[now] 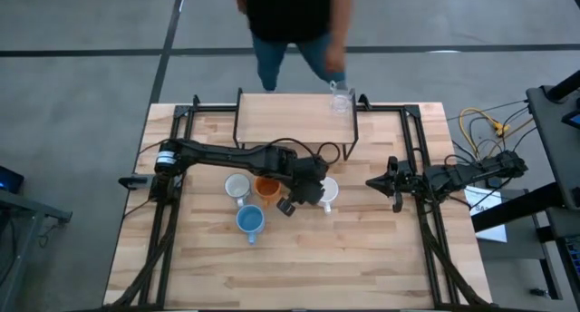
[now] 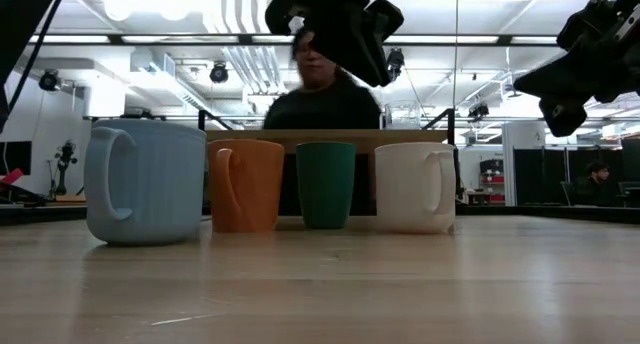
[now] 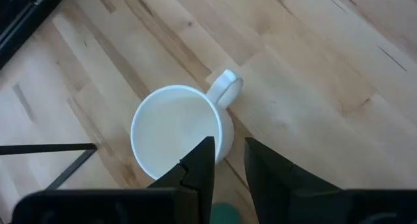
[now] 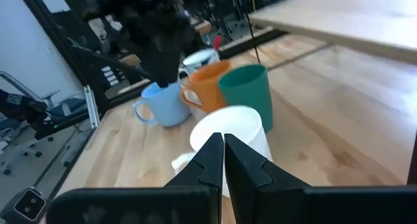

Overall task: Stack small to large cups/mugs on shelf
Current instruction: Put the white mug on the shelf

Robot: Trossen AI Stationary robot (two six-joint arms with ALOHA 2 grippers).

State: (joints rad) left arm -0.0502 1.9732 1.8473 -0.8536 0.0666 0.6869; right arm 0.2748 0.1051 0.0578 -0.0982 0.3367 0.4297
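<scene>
Mugs cluster mid-table, none on the shelf (image 1: 294, 105) yet; the white mug (image 3: 179, 133) sits directly under the left gripper (image 3: 229, 160), whose jaws stand partly apart and empty above its rim; it looks rigid, glazed, slippery and breakable, so pinching the wall at the rim opposite the handle seems safest; the dark green cup (image 4: 247, 92) and orange mug (image 2: 245, 184) stand close beside it and could be knocked; a light blue mug (image 2: 145, 181) stands nearby; a person stands behind a clear glass (image 1: 341, 99) on the shelf; the right gripper (image 1: 396, 185) waits closed, well apart.
</scene>
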